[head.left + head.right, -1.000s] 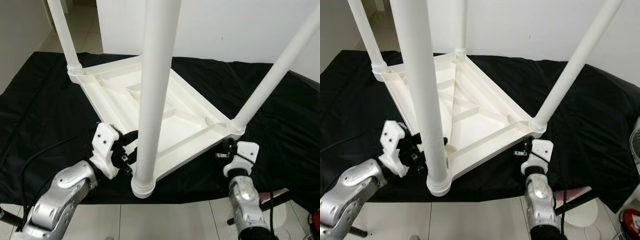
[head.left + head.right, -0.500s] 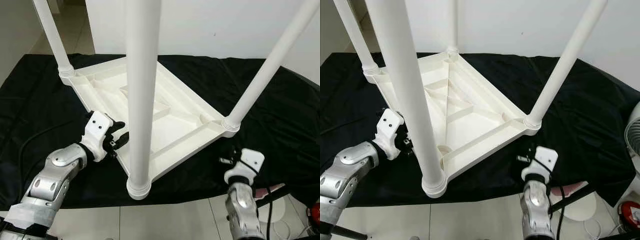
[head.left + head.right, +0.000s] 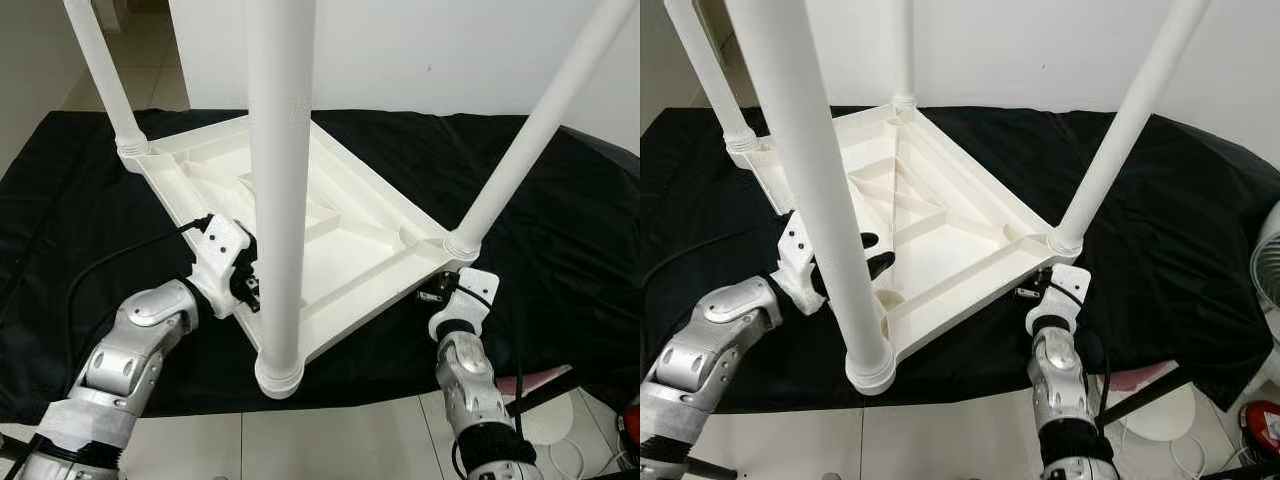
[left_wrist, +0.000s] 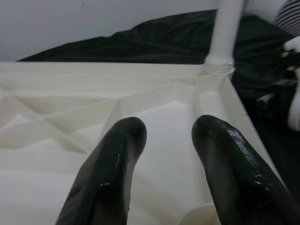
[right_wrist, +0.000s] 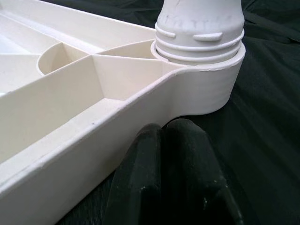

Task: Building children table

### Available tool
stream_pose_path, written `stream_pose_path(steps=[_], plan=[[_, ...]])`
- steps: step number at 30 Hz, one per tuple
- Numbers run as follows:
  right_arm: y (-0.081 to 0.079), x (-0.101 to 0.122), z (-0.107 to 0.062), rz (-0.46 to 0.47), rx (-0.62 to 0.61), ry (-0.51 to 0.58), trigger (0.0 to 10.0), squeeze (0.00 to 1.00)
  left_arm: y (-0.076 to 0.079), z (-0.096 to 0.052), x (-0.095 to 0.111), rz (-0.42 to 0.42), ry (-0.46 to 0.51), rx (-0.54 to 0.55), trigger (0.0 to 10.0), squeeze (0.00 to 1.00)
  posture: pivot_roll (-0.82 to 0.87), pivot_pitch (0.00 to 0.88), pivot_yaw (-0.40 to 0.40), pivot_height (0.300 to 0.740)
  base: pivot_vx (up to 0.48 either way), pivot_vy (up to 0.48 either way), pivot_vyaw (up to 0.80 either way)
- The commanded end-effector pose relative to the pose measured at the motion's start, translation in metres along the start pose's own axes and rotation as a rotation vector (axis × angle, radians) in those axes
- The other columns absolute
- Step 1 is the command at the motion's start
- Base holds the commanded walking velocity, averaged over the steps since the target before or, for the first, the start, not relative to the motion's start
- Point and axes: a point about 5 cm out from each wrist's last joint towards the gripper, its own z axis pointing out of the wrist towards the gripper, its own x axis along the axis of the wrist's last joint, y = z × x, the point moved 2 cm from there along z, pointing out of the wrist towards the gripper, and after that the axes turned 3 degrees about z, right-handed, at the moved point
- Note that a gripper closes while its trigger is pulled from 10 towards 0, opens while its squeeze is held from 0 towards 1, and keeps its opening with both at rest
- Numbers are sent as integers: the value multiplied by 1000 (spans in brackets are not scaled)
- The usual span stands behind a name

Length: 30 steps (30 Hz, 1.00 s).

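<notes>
The children table [image 3: 330,235], white plastic, lay upside down on a black cloth [image 3: 90,210] that covered a low surface, with its ribbed underside facing up. Four white legs stood up from its corners: the near leg [image 3: 279,190] rose at the corner closest to the robot, the right leg [image 3: 530,130] at the right corner, the left leg [image 3: 100,70] at the far-left corner, and the far leg [image 3: 902,50] at the back corner. The table top was turned so that one corner pointed toward the near edge of the cloth.

The left gripper [image 3: 875,255] was at the near-left edge of the table top, just beside the near leg. In the left wrist view its two black fingers [image 4: 112,173] were apart, with a clear gap between them, and they reached over the rim above the ribbed underside; they held nothing. A black cable [image 3: 120,262] ran over the cloth to the left arm.

The right gripper [image 5: 171,140] was low on the cloth at the near-right edge of the table top, close to the socket of the right leg [image 5: 201,61]. Its fingers were pressed together with nothing between them, and their tips were just beside the outer wall of the rim; contact could not be told.

Beyond the near edge of the cloth was a pale tiled floor [image 3: 340,440], and behind the far edge a white wall [image 3: 430,50].
</notes>
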Motion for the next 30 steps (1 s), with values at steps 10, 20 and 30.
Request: stream_pose_path(steps=[10, 20, 30], plan=[[3, 7, 24, 4, 14, -27, 10000, 0, 29, 20, 10, -57, 61, -58, 10000, 0, 91, 76, -26, 740, 0, 0, 0], [-16, 14, 40, 46, 60, -54, 10000, 0, 42, 38, 27, -103, 128, -50, 10000, 0, 102, 82, -29, 740, 0, 0, 0], [-38, 12, 46, 72, 184, -97, 10000, 0, 54, 42, 39, -123, 149, -77, 10000, 0, 102, 80, -18, 740, 0, 0, 0]])
